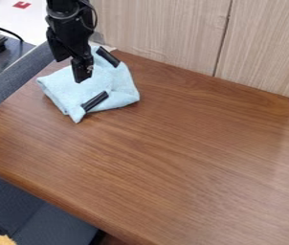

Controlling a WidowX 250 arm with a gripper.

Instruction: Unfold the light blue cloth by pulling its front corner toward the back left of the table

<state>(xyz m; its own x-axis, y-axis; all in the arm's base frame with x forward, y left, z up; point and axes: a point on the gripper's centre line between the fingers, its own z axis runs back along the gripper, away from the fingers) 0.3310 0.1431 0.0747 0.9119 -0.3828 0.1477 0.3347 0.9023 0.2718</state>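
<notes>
Prob at cloth-grasp step, w/ hand (83, 75) over/at lt-blue cloth (120, 88) w/ two dark strips (95, 101), far-L on tabletop (192, 158); can't tell if apart or together; next, prob align w/ cloth edge, lower gently, pinch fabric w/o dragging.

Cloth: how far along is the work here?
The cloth already looks partly folded, with layers overlapping at its left edge. In hand: the gripper is at the cloth; a grasp can't be confirmed. Perhaps left: the near corner, which pokes out untucked.
</notes>
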